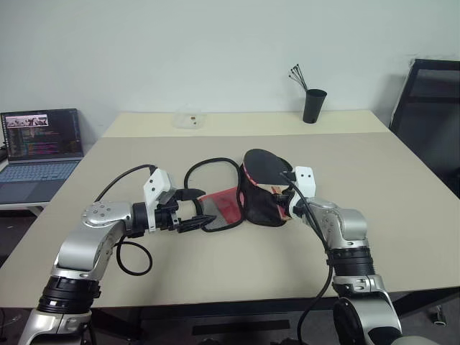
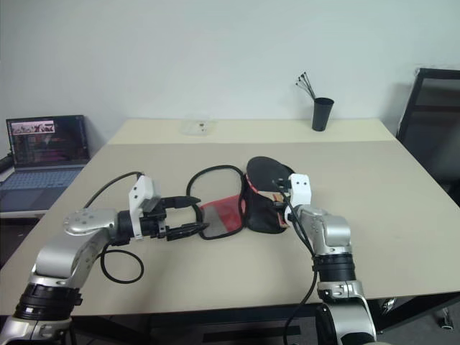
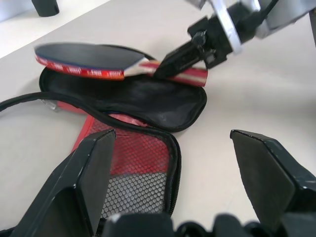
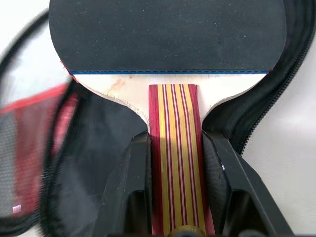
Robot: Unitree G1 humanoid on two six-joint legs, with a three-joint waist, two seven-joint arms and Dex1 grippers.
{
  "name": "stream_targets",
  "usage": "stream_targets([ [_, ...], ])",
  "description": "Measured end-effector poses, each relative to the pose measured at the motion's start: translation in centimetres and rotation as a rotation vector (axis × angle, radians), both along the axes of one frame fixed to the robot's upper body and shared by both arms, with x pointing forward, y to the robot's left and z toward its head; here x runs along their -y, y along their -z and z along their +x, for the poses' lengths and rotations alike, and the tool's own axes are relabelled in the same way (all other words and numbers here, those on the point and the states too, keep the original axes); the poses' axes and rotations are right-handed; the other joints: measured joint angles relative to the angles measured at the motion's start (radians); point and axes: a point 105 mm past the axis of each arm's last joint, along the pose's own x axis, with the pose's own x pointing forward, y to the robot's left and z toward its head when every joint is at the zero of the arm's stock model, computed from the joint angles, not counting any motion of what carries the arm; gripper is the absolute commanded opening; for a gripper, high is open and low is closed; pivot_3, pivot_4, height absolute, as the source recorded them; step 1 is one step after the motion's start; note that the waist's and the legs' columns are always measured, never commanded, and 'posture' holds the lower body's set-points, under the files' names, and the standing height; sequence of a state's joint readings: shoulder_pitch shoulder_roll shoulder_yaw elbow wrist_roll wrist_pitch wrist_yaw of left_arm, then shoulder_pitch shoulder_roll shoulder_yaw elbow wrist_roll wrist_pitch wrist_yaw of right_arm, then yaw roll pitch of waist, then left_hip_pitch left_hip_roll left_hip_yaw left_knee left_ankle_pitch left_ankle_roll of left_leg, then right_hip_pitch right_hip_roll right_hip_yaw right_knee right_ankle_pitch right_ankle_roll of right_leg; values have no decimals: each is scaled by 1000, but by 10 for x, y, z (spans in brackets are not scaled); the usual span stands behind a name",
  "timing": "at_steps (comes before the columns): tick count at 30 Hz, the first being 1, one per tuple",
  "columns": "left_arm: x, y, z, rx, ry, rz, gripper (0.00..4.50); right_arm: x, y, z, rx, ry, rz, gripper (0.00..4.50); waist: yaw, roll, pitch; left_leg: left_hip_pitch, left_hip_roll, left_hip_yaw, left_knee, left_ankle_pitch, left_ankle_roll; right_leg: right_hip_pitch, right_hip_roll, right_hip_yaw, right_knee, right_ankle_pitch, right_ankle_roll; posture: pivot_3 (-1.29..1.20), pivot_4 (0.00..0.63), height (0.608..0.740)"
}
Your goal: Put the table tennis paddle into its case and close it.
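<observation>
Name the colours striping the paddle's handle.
Red and yellow stripes on the table tennis paddle handle, clearest in the right wrist view.

Beige table (image 1: 402, 215) w/ seam across far part: opened case (image 1: 237, 205) lies flat near front-centre, black cup (image 1: 314, 106) w/ sticks stands at far right, small clear item (image 1: 189, 119), contents unclear, at far left.

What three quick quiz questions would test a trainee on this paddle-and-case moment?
1. True or false: the right gripper is shut on the paddle handle.
2. Is the case zipped or open?
3. The left gripper is: A open, holding nothing; B shut on the case; C holding the cup.

Key: 1 true; 2 open, its lid folded back on the table; 3 A.
</observation>
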State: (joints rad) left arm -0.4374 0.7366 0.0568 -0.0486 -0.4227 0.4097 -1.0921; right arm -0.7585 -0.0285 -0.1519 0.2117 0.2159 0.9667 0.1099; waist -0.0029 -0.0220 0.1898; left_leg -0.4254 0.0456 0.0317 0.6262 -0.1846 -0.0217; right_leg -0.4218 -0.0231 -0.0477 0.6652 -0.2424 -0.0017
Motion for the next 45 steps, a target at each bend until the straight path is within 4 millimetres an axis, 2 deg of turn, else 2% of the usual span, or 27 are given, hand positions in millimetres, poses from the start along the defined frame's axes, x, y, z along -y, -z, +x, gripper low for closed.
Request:
stream_targets([
  [9,0,0,0,1,-1,0,4075,2,0,9,29,49,-30,1034,-2,0,0,0,1,0,0,0,0,0,1,0,0,0,0,0,150,740],
  [16,0,0,0,2,-5,0,4075,-13,1,6,8,31,3,1034,-4,0,0,0,1,0,0,0,0,0,1,0,0,0,-1,0,150,740],
  [17,0,0,1,2,-6,0,4075,-16,0,5,5,27,15,1756,-5,0,0,0,1,0,0,0,0,0,1,0,0,0,-1,0,150,740],
  [19,0,0,1,2,-6,0,4075,-20,0,4,3,27,38,2273,-7,0,0,0,1,0,0,0,0,0,1,1,0,0,-1,0,150,740],
  [25,1,0,1,2,-6,-1,4075,-26,-13,5,17,31,73,4368,-7,0,0,0,1,0,0,0,0,0,1,1,0,0,-1,0,150,740],
  [26,1,0,1,2,-6,-1,4075,-26,-15,5,24,34,73,4447,-7,0,0,0,1,0,0,0,0,0,1,1,0,0,-1,0,150,740],
  [32,0,1,1,-1,-10,-2,4075,-27,-21,3,37,29,80,4447,-7,0,0,0,2,0,0,0,0,0,1,1,0,0,-1,0,150,740],
  [36,-4,6,2,-8,-50,-6,4075,-34,-43,-9,114,-78,107,4447,-7,0,0,0,2,0,-1,-1,0,-1,1,1,-1,0,-1,0,150,740],
  [39,-14,6,5,0,-117,-21,4075,-37,-61,-27,190,-232,90,4447,-6,0,0,0,2,0,-1,-1,0,0,1,1,-1,0,-1,0,150,740],
  [42,-27,10,9,-5,-199,-34,4075,-25,-65,-46,212,-343,50,4447,-5,0,0,0,2,0,0,-1,0,0,1,1,-1,0,-1,0,150,740],
  [45,-39,19,12,-23,-262,-21,3491,-10,-68,-54,218,-380,16,4500,-2,0,0,0,2,0,0,-1,0,0,1,0,-1,0,-1,0,150,740],
])
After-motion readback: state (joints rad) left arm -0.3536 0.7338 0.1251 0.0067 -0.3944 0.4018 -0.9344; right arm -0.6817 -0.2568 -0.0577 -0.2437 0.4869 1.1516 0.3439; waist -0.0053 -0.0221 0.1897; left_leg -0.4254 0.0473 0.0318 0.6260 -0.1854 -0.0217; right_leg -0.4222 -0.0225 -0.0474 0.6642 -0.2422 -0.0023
